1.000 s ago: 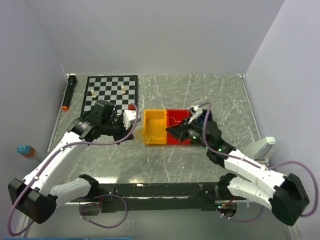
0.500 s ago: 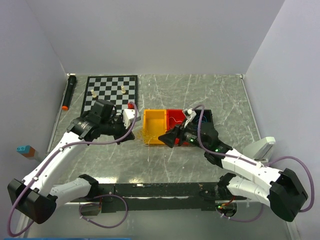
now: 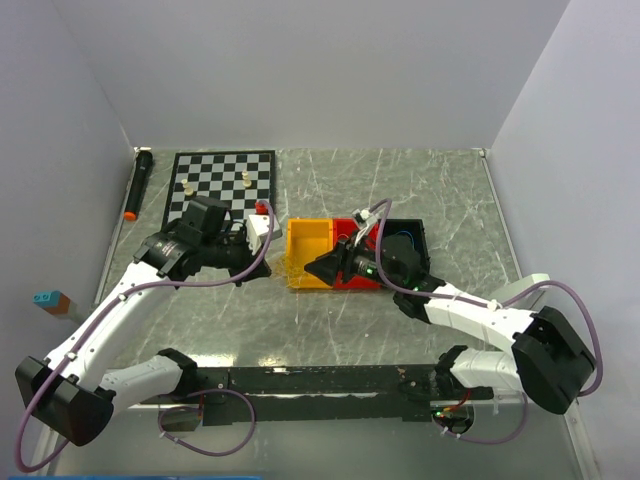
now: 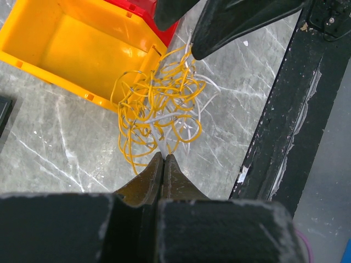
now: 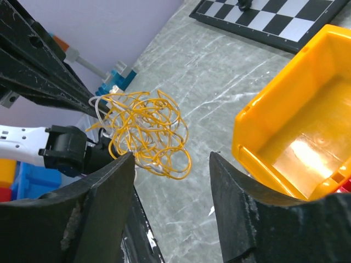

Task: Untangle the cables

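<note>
At the far left a black marker (image 3: 134, 185) with a red tip lies beside the chessboard (image 3: 225, 185); the pieces on the board are too small to tell apart.

The left gripper (image 4: 163, 162) is clenched, its tips pressed together on strands at the near edge of the cables (image 4: 158, 104). From overhead its tips show at the end of the arm, and the bunch shows only as a faint yellow smudge. The wrist views show it plainly: a loose ball of thin, curly loops, mostly yellow with a few white strands through it. It lies over the grey table (image 3: 400, 190), just beside the yellow bin's (image 3: 305, 240) corner; whether it rests on the table cannot be told.

The right gripper (image 5: 171, 156) is released, jaws wide, with the tangle just ahead of one finger. Its arm covers much of the red bin (image 3: 350, 232); the black bin (image 3: 408, 240) adjoins that one.
</note>
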### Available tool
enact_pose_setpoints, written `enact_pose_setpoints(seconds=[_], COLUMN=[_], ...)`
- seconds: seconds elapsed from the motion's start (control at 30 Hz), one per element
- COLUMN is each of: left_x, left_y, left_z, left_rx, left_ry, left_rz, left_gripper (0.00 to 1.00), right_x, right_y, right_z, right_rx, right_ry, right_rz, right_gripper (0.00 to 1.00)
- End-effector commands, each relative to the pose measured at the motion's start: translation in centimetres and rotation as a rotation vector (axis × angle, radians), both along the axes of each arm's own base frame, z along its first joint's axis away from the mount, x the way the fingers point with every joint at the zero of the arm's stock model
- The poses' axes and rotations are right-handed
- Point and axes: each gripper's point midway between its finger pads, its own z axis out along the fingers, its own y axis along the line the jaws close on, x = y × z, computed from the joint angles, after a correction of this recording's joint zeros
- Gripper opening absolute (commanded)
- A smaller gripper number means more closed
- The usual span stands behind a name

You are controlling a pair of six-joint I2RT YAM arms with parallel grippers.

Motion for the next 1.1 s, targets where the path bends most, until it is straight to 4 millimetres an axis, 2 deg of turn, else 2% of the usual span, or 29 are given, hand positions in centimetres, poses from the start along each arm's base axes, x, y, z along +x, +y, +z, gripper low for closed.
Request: enact_pose_setpoints(seconds=[0.0,0.23,0.5,0.63,0.7,0.87,1.07], left_x=[0.2,0.1,0.1,0.1,0.1,0.3,1.1], left_y=[-0.8,-0.7,-0.6,-0.6,-0.5,-0.3,0.8], left_z=[1.8,1.7,2.0,1.9,1.8,1.8,0.8], left_rx=[-0.051,-0.049,-0.052,-0.049,-0.046,-0.034,0.027], left_ry=[-0.034,-0.035,-0.048,-0.051,-0.052,-0.057,-0.085], left_rz=[-0.022,-0.02,-0.015,-0.014,-0.012,-0.001,0.049], left_gripper=[0.02,0.02,0.02,0.02,0.02,0.02,0.02], right_x=[0.6,0.6,0.5,0.4,0.6,0.9,1.7], right_y=[1.2,1.6,1.6,1.2,0.9,0.1,-4.1], right_z=[4.4,4.7,4.5,3.9,3.6,3.4,2.9], right_rx=[0.103,0.119,0.107,0.089,0.08,0.053,-0.018], right_ry=[-0.084,-0.072,-0.062,-0.058,-0.054,-0.057,-0.07], right_rz=[0.014,0.028,0.034,0.021,0.002,-0.041,-0.187], right_gripper=[0.61,0.41,0.09,0.07,0.0,0.0,0.0])
